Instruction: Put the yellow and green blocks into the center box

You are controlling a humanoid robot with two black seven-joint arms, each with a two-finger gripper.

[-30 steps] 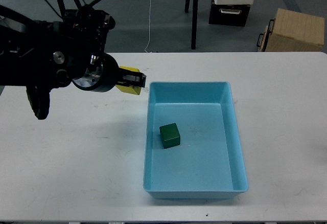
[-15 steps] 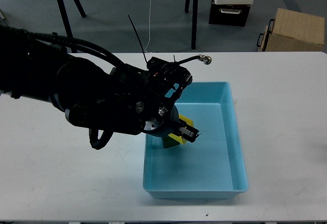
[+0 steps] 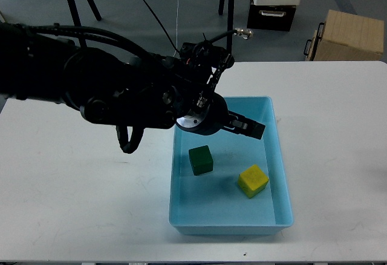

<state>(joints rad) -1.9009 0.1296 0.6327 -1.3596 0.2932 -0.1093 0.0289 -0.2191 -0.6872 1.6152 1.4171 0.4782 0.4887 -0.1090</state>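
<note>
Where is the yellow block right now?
In the head view, the yellow block lies inside the blue box, toward its right side, just right of the green block and below the left gripper.

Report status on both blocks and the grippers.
Left gripper over the blue box, holding nothing; open or shut unclear. Right gripper out of view. Yellow block and green block both in the box, apart. Nothing in the way.

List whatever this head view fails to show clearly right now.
- Left tool: dark and end-on over the blue box; open or shut cannot be told.
- Right arm and its tool: outside the frame.
- Box's upper-left corner: covered by the left arm.
- Undersides of the green block and yellow block: hidden.
</note>
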